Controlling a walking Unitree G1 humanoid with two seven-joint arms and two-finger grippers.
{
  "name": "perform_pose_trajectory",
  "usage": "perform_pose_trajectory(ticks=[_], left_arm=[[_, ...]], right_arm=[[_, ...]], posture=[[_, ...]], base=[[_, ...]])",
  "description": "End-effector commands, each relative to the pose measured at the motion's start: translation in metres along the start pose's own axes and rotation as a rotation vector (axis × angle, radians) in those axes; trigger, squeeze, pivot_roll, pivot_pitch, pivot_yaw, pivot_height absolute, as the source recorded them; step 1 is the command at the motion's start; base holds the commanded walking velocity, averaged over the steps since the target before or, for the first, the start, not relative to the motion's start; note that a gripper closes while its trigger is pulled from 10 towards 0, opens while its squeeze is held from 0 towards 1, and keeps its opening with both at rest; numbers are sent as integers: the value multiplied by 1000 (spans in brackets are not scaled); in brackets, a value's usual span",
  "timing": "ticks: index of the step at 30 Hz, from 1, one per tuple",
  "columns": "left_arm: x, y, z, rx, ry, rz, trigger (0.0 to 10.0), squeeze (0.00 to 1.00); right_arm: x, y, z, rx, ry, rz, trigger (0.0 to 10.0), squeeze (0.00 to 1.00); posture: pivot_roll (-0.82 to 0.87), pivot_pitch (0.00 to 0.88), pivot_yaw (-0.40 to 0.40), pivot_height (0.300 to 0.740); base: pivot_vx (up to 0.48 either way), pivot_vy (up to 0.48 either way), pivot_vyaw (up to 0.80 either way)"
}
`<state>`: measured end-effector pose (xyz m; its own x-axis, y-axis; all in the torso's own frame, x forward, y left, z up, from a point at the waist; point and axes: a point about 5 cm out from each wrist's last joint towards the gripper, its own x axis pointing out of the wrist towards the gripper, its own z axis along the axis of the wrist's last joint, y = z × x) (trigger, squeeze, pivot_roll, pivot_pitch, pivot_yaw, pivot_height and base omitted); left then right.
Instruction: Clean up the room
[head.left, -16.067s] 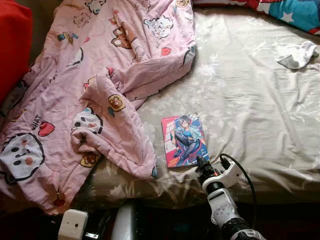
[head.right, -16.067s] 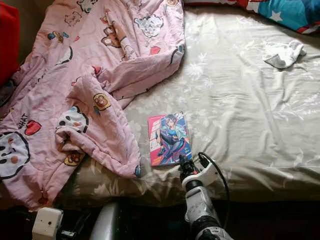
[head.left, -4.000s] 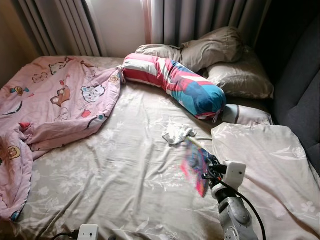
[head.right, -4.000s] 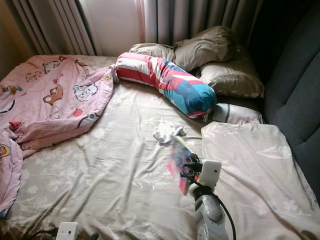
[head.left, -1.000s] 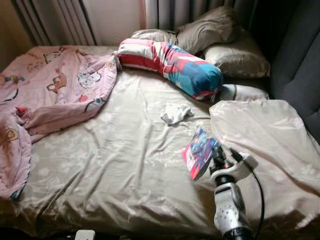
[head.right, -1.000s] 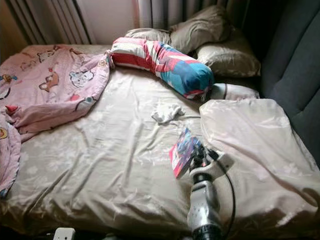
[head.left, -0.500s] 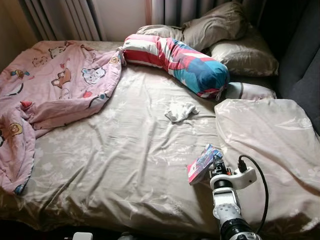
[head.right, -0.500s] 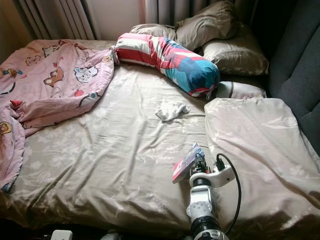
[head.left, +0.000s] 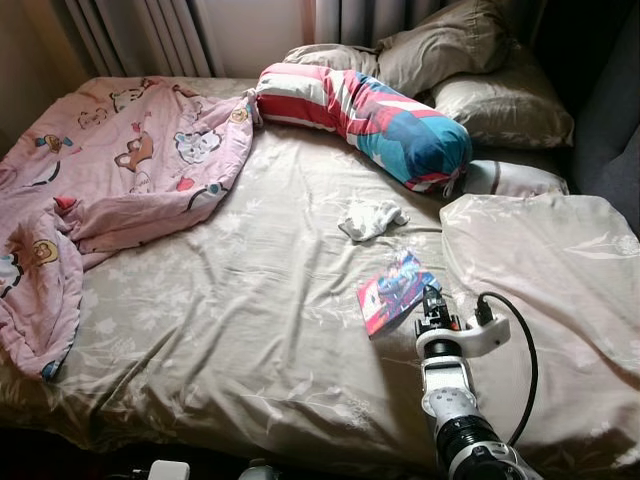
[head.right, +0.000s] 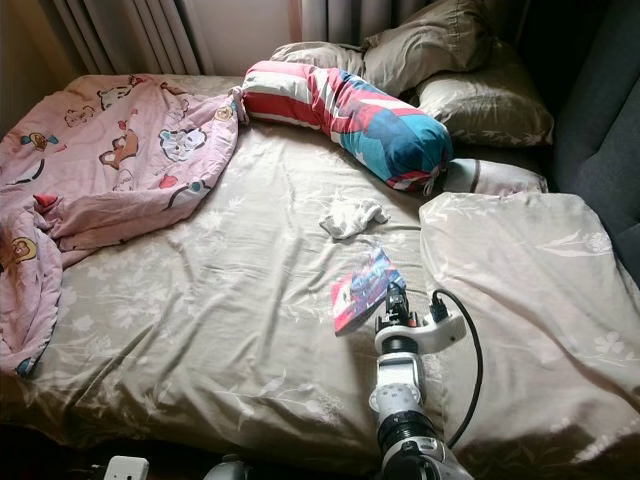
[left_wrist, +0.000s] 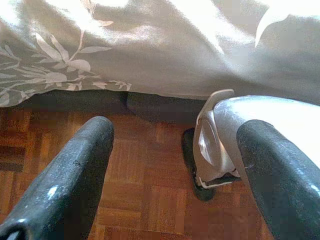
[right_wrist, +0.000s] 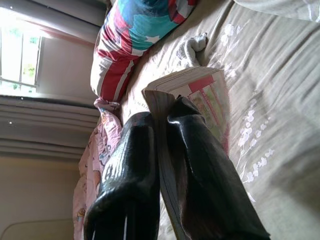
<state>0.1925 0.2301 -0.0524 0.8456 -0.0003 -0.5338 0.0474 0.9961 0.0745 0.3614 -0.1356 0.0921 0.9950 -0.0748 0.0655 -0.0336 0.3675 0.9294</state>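
A comic book (head.left: 395, 291) with a pink and blue cover hangs tilted just above the beige bed sheet (head.left: 250, 300), at the bed's front right. My right gripper (head.left: 430, 303) is shut on its near edge; in the right wrist view both fingers (right_wrist: 150, 165) clamp the book (right_wrist: 200, 95) by its page edges. A crumpled white sock (head.left: 372, 218) lies on the sheet beyond the book. My left gripper (left_wrist: 175, 165) hangs open over the wooden floor beside the bed's edge.
A pink cartoon-print blanket (head.left: 110, 190) is bunched over the bed's left side. A striped red, white and blue bolster (head.left: 370, 115) and beige pillows (head.left: 470, 70) lie at the head. A folded beige duvet (head.left: 560, 270) covers the right side. Curtains (head.left: 140, 35) hang behind.
The camera has shifted a little. The book has tipped from nearly edge-on to showing its cover and sits slightly higher and farther left, still held by my right gripper.
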Motion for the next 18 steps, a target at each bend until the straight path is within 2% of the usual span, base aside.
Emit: perform_pose_trajectory(ticks=[1, 4, 10, 13, 18], left_arm=[[-7, 1, -13, 7, 44, 0, 10000, 0], [-8, 1, -14, 8, 51, 0, 10000, 0], [-9, 3, -16, 12, 59, 3, 10000, 0], [-10, 4, -17, 15, 64, 2, 10000, 0], [-11, 4, -18, 19, 66, 1, 10000, 0]], right_arm=[[0, 1, -2, -8, 5, 12, 10000, 0], [-1, 0, -1, -15, -7, 7, 10000, 0], [-2, -4, 2, 7, -45, -22, 10000, 0], [-2, -7, 4, 111, -55, -29, 10000, 0], [1, -4, 6, 182, -61, 4, 10000, 0]], posture=[[128, 245, 60, 616], [128, 245, 60, 596], [130, 250, 63, 596], [138, 255, 66, 596], [145, 256, 70, 596]], base=[[0, 0, 0], [0, 0, 0], [0, 0, 0], [0, 0, 0], [0, 0, 0]])
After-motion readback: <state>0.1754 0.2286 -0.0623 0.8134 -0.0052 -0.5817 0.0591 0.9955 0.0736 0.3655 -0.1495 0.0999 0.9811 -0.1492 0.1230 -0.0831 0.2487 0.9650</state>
